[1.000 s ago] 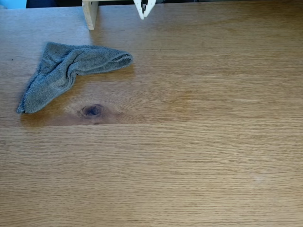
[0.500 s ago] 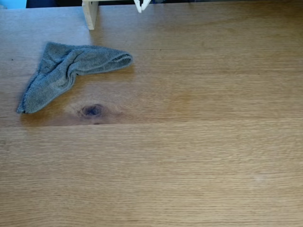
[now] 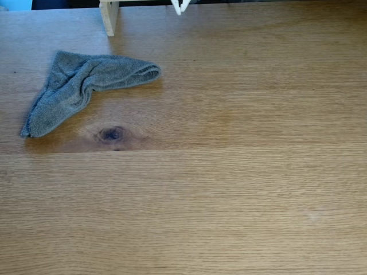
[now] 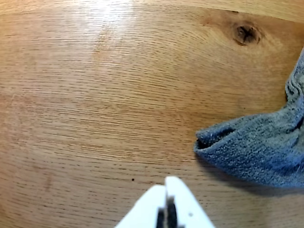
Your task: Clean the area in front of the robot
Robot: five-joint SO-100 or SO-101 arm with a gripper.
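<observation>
The oak tabletop (image 3: 229, 172) fills the fixed view, with a dark knot (image 3: 111, 134) left of centre and a small pale smudge (image 3: 312, 216) at the lower right. Only the white tips of my gripper (image 3: 181, 7) show, at the top edge, right of the cloth's end. In the wrist view the gripper (image 4: 166, 183) enters from the bottom, its two white fingers pressed together with nothing between them, hovering over bare tabletop (image 4: 95, 118). The knot (image 4: 246, 33) lies at the upper right there.
A crumpled grey terry cloth (image 3: 80, 86) lies at the upper left of the table; its folded end (image 4: 261, 147) sits just right of my gripper in the wrist view. A pale wooden post (image 3: 108, 17) stands at the back edge.
My gripper has drawn back toward the top edge of the fixed view and shifted slightly right, so less of it shows. The cloth has not moved.
</observation>
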